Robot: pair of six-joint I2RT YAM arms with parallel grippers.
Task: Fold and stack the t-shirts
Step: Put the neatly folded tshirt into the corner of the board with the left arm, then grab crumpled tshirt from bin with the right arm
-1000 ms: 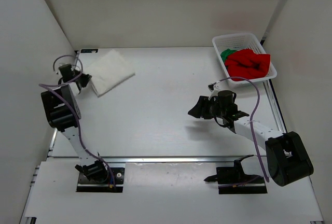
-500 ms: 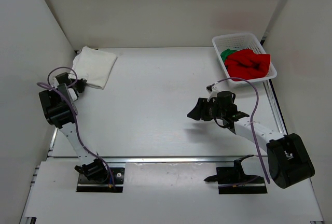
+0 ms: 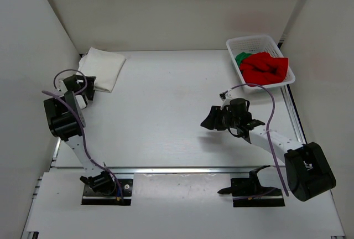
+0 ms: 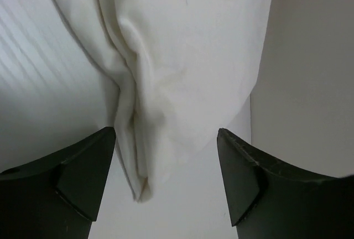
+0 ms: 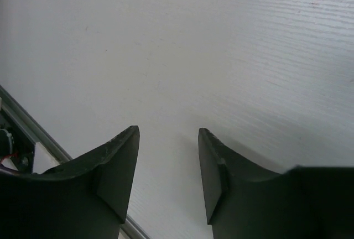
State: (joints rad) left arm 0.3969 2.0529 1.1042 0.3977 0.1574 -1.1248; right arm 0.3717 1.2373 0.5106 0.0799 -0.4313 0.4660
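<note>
At the far left corner of the table, the white t-shirt [image 3: 103, 68] now lies as a folded packet close to the side wall. A second ago it sat further toward the middle, turned at an angle, with the left gripper [image 4: 166, 139] pinching its near edge. Since then the arm has swung it into the corner and let go. The wrist view shows the jaws spread wide with the cloth lying loose on the table between and beyond them, not pinched. I read that as the first shirt placed, so this corner becomes the base of the stack.

The right gripper [image 5: 167, 134] has barely shifted. It hangs over bare table right of centre, jaws apart and holding nothing. The red t-shirt [image 3: 266, 67] and green t-shirt [image 3: 240, 58] are in the basket [image 3: 255, 39] at the far right corner, so two shirts are left to do.

Some things I cannot settle. The left arm and its cable cover the packet's near edge from above, and the wrist view shows a soft ridge down the cloth, so I can't judge how square the fold is. Whether the cloth touches the wall is unclear. The green shirt is mostly buried under the red one, which reaches over the basket's right rim.
</note>
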